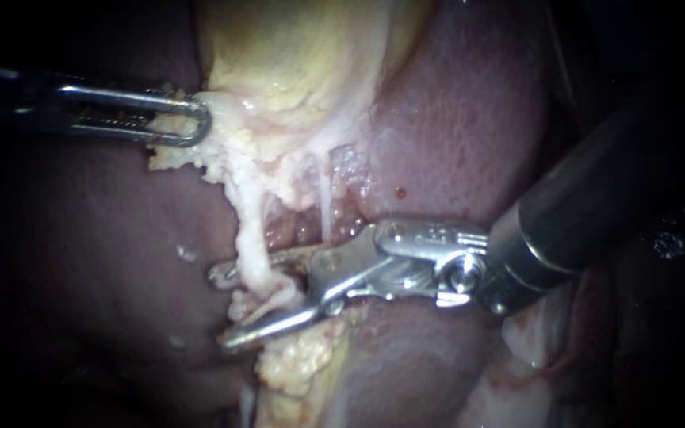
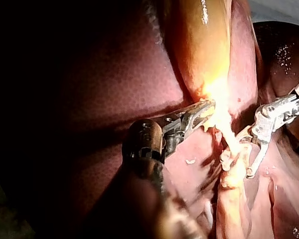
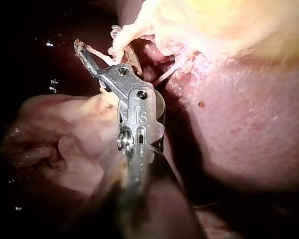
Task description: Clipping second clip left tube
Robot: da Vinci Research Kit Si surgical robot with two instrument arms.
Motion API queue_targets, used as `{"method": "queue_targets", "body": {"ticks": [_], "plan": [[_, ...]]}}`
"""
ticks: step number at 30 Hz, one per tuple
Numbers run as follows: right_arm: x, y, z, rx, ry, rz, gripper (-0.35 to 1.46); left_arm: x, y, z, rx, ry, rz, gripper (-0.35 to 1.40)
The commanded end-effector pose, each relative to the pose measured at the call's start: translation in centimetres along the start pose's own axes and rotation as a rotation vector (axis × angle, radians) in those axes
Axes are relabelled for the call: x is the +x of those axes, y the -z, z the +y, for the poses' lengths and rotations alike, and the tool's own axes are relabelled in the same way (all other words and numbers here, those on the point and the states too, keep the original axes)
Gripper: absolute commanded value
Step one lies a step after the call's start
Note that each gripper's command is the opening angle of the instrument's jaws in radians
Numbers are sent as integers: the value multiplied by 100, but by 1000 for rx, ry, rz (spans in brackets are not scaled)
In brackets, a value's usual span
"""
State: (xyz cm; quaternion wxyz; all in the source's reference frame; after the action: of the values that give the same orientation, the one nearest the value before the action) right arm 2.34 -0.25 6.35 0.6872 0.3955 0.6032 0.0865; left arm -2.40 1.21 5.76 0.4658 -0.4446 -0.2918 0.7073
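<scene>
In the endoscope view a pale tube (image 1: 254, 250) runs down from the yellowish gallbladder (image 1: 295, 55) to a lump of fatty tissue (image 1: 299, 364). My right instrument (image 1: 222, 307) comes in from the right with its jaws open and straddles this tube low down, one jaw behind it and one in front. My left instrument (image 1: 180, 119) has its jaws shut on whitish tissue (image 1: 216, 150) at the gallbladder's edge. The left wrist view shows the same grip (image 2: 202, 112), with the right instrument (image 2: 237, 165) at the tube (image 2: 229, 137). I cannot make out a clip.
A thinner pale strand (image 1: 325, 198) hangs just right of the tube. Dark red liver (image 1: 453, 119) lies on both sides and behind. Pale folded tissue (image 1: 533, 333) sits under the right instrument's shaft.
</scene>
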Motion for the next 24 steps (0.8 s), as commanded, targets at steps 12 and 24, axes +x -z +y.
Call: {"method": "queue_targets", "body": {"ticks": [12, 24], "plan": [[4, 4, -19, -39, -16, 5, 20, 0, 0, 0, 0, 0, 0, -35], [1, 12, -24, -26, -133, 11, -35, 0, 0, -1, -1, 0, 0, -35]]}}
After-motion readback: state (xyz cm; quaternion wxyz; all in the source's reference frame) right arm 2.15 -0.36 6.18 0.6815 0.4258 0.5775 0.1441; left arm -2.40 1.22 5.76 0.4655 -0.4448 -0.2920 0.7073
